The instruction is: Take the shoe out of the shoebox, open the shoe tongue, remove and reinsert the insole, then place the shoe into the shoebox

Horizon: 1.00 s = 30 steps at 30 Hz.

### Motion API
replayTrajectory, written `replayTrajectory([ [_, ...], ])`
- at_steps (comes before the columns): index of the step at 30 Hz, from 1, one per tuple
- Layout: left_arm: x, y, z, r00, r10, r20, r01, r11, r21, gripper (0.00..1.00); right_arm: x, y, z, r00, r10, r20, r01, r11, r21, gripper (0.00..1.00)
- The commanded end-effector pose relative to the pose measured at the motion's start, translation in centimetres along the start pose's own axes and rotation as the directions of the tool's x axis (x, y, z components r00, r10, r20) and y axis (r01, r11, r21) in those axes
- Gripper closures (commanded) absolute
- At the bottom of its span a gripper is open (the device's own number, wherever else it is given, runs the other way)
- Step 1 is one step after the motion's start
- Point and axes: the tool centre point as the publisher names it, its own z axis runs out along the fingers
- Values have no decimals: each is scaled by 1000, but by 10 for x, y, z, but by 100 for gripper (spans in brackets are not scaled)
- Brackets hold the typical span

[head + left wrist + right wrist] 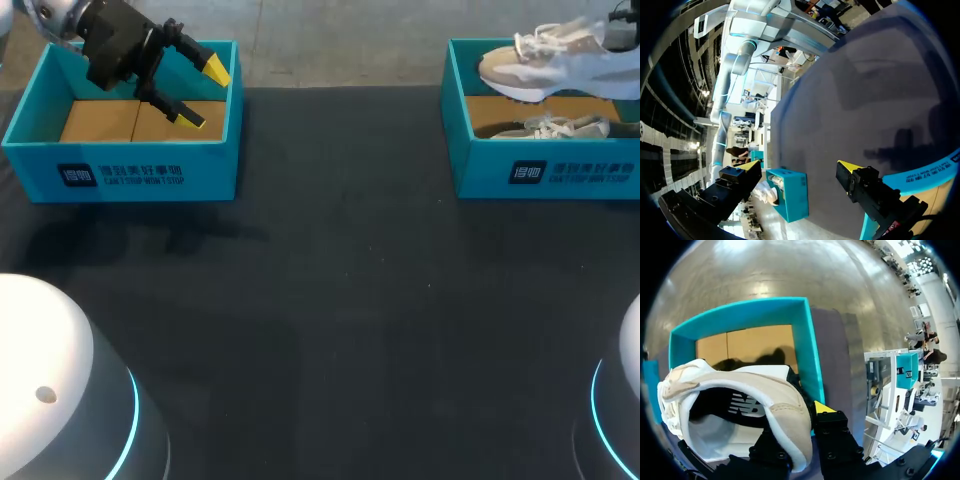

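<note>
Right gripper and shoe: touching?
Touching. Right wrist view: the shoe has its heel wall clamped between the right gripper's fingers, the yellow-tipped one pressed against its outside.

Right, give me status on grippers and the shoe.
Left gripper open over left shoebox. Right gripper shut on shoe at the heel, above right shoebox. Second shoe lies in that box beneath.

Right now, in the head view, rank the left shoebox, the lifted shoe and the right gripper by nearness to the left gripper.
1. Left shoebox: directly under the left gripper.
2. Lifted shoe: above the right shoebox.
3. Right gripper: at the shoe's heel end, farthest right.
</note>
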Motion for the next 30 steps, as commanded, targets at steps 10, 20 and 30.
replayTrajectory([
  [10, 0, 0, 0, 1000, 1, -3, -1, 1000, 0, 0, 4, -7, 14, 1000, -20, 15, 20, 1000, -13, 100],
  [20, 0, 0, 0, 1000, 1, -3, -1, 1000, 0, 0, 1, -6, 21, 999, -23, 32, 23, 999, -23, 100],
  [30, 0, 0, 0, 1000, 1, -3, -1, 1000, 0, 0, -1, 7, 29, 999, -15, 50, 17, 999, -35, 100],
])
